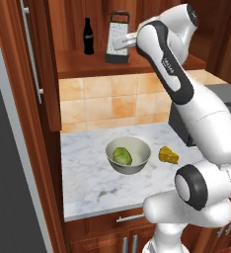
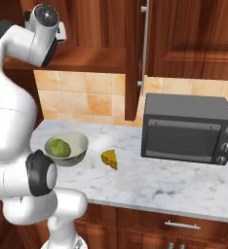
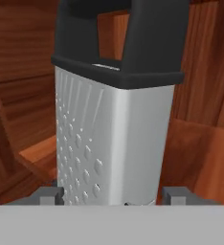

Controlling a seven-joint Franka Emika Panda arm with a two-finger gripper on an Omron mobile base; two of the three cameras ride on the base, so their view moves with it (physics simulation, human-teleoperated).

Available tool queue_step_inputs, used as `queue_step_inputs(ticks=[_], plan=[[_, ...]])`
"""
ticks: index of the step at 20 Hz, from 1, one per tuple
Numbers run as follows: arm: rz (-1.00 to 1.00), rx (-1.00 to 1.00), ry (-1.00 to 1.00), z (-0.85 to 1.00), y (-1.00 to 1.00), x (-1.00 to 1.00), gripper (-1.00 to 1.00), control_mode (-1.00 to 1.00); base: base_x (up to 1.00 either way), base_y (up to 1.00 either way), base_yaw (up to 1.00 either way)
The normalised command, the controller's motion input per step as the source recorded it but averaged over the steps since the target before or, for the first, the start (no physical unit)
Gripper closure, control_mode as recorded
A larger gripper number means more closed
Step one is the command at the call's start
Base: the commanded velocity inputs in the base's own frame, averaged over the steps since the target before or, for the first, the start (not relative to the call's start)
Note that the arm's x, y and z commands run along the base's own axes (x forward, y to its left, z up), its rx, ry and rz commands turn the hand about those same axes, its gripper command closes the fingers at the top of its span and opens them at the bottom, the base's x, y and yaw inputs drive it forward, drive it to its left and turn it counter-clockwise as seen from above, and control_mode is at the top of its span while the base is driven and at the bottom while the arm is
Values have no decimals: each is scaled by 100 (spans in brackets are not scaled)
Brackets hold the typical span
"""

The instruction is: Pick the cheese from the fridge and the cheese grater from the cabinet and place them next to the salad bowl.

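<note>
grater base (image 3: 109,191): cut off by the hand view's lower band
grater side (image 1: 118,37): right edge hidden behind the white wrist
finger contact: cannot tell whether the tips touch the grater
oven (image 1: 226,99): mostly hidden behind the arm
fridge (image 1: 9,188): cut by the left edge

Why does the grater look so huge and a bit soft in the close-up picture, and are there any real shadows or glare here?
Hand view: the grater fills the frame because the camera sits right against it, so its edges look soft. Left base view: the bowl and cheese cast only faint shadows on the counter; light is even. Right base view: the oven door shows no glare.
</note>
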Motion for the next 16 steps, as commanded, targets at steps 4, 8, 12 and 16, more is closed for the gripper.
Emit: queue_step_inputs(ticks=[4,8,12,16], plan=[[-1,11,-13,0,-48,-100,100,-100,0,0,0],[0,3,0,0,-22,-100,100,-100,0,0,0],[2,0,8,0,-1,-100,100,-100,0,0,0],[4,-4,15,-12,0,-84,100,-100,0,0,0]])
